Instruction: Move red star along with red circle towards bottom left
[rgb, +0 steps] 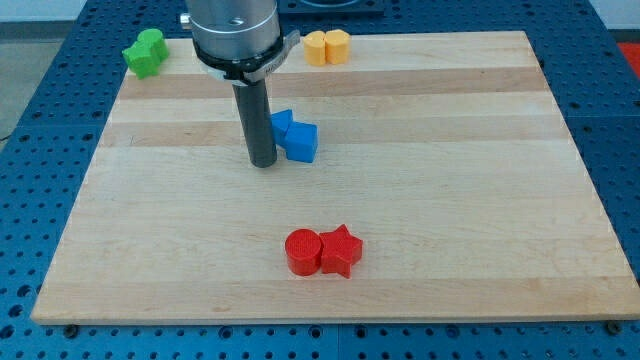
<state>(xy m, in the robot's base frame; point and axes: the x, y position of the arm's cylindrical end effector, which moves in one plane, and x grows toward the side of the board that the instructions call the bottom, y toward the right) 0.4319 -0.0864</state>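
My tip (264, 163), a bare rod without jaws, rests beside blue blocks (294, 136); red circle (302, 252) touches red star (340, 250) lower centre.

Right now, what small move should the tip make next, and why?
Probably swing my tip down past the view's right of the red star. It sits beside the blue blocks, above the touching red circle and star; pushing toward bottom left needs contact from the star's right.

Bright, even light; sharp focus
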